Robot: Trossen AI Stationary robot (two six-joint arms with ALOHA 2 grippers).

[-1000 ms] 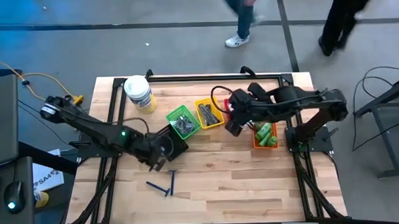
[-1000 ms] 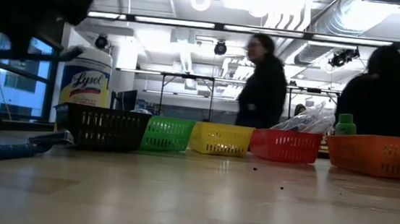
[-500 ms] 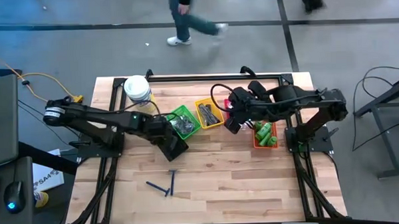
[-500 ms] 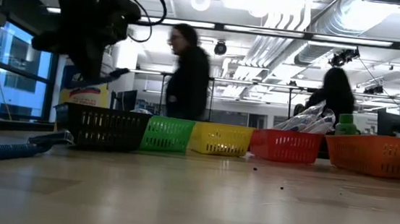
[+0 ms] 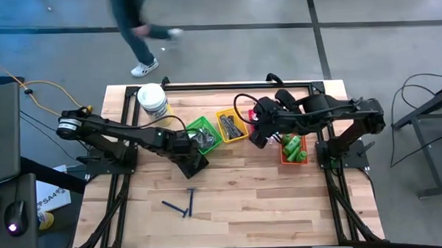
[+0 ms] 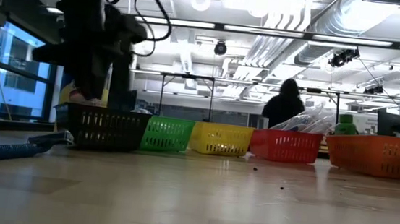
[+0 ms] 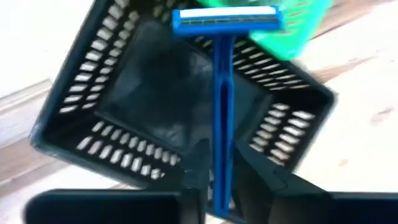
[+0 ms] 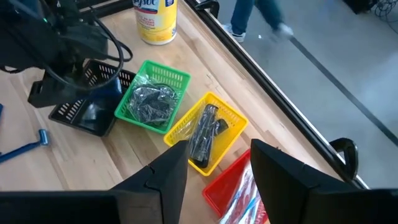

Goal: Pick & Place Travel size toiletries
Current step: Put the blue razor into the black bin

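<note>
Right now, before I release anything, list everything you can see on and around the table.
Black basket: one, left of the green one, empty inside in the left wrist view.
Green basket: one, holds clear-bagged dark pieces.
Yellow basket: one, holds dark grey strips.
Red basket: one, holds clear-white packets.
Orange basket: one, right end of the row, holds green bottles.
Blue razors: two, loose on the front of the table.
Blue razor: one, held over the black basket.
White tub: one, yellow label, back left corner.
Person: one, walking behind the table.
Left end effector: shut on the razor handle.
Right end effector: open, above the red basket.
</note>
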